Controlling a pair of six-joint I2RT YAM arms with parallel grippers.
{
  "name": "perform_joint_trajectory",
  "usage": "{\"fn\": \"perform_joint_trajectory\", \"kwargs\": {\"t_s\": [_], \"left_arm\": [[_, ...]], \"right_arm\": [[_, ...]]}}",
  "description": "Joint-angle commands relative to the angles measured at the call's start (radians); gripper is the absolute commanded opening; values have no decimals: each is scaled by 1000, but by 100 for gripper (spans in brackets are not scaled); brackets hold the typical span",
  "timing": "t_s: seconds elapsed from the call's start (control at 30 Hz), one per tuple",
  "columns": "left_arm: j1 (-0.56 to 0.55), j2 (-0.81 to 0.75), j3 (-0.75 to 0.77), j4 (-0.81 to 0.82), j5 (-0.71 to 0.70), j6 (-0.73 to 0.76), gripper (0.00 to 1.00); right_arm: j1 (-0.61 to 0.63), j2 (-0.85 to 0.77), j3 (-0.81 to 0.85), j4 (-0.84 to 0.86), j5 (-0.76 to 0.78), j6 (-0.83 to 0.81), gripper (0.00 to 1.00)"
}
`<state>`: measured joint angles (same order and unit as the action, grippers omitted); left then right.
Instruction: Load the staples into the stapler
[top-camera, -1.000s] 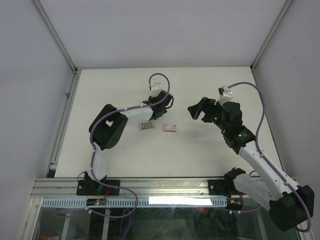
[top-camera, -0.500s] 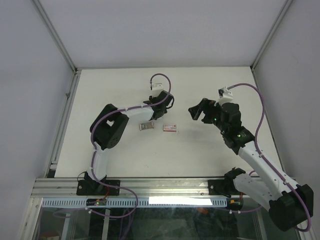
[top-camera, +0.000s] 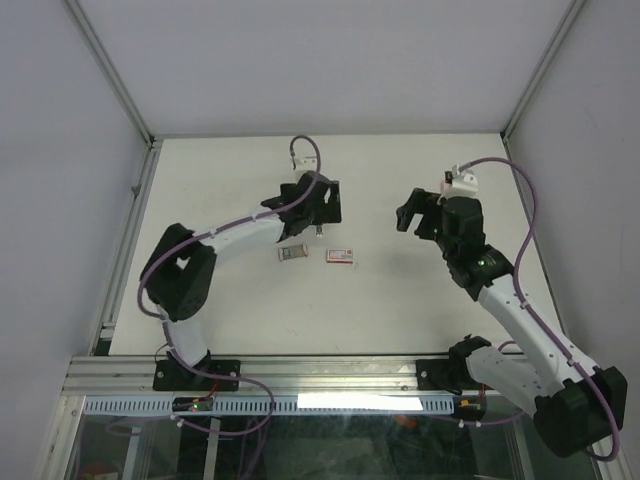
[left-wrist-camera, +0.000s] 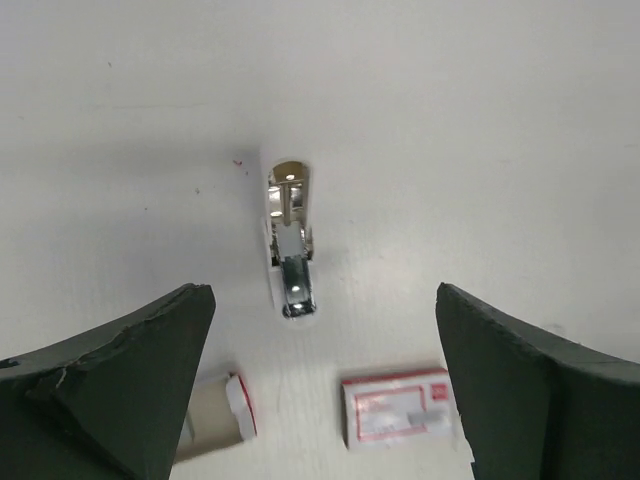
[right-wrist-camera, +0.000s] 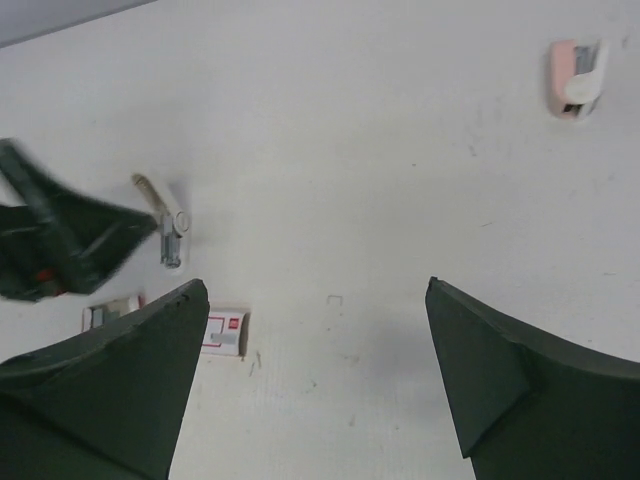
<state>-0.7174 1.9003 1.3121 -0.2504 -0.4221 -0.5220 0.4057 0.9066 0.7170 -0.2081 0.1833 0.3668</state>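
The left hand (left-wrist-camera: 322, 292) was held wide open above the stapler (left-wrist-camera: 288, 250), and nothing was gripped in it. The stapler was seen lying on the bench (top-camera: 250, 300). The staples (top-camera: 293, 253) were seen flat on the bench near the stapler, beside a red-and-white box (top-camera: 342, 255). The right hand (right-wrist-camera: 315, 285) was also held wide open and empty.

the left gripper (left-wrist-camera: 322, 300) has opened wide and shifted over the stapler (left-wrist-camera: 288, 250) — the right gripper (right-wrist-camera: 316, 288) has swung back a little.
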Motion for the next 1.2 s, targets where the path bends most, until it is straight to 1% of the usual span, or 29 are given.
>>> {"fn": "perform_joint_trajectory", "kwargs": {"t_s": [0.0,0.07,0.1,0.17,0.23,0.3,0.37,0.4,0.43,0.53,0.57,0.63,0.7,0.83,0.93,1.07,1.13,1.17], "left_arm": [[75,-313,-41,39,231,40,99],[166,-399,-76,32,429,32,99],[211,-447,-99,28,500,30,99],[304,-543,-137,-4,580,58,99],[374,-607,-145,-76,625,93,99],[454,-651,-149,-129,738,110,99],[530,-695,-172,-131,853,115,99],[558,-711,-185,-130,877,127,99],[576,-729,-195,-130,874,139,99],[602,-745,-227,-126,796,158,99],[611,-742,-235,-121,801,155,99],[632,-731,-250,-100,858,137,99],[648,-718,-257,-85,907,127,99],[653,-711,-263,-84,916,121,99],[655,-725,-265,-81,907,120,99],[656,-771,-274,-81,823,136,99],[656,-792,-276,-80,775,136,99],[656,-800,-275,-80,757,133,99]], "right_arm": [[-62,121,129,-1,129,-101,93],[-121,220,168,14,137,-121,93],[-153,272,203,11,129,-125,93],[-214,373,248,18,100,-131,93],[-276,483,304,16,58,-135,93],[-304,610,365,4,61,-144,94],[-326,708,433,-13,73,-155,93],[-338,757,466,-21,72,-161,93],[-350,800,495,-31,65,-163,94],[-380,921,588,-62,47,-169,93],[-383,952,609,-64,41,-176,92],[-384,1000,649,-83,53,-184,87],[-386,1032,678,-82,68,-190,84],[-403,1085,725,-91,94,-191,80],[-425,1112,733,-76,62,-198,77],[-441,1164,768,-75,44,-223,67],[-448,1190,786,-74,10,-234,62],[-452,1201,792,-70,-11,-239,58]]}}
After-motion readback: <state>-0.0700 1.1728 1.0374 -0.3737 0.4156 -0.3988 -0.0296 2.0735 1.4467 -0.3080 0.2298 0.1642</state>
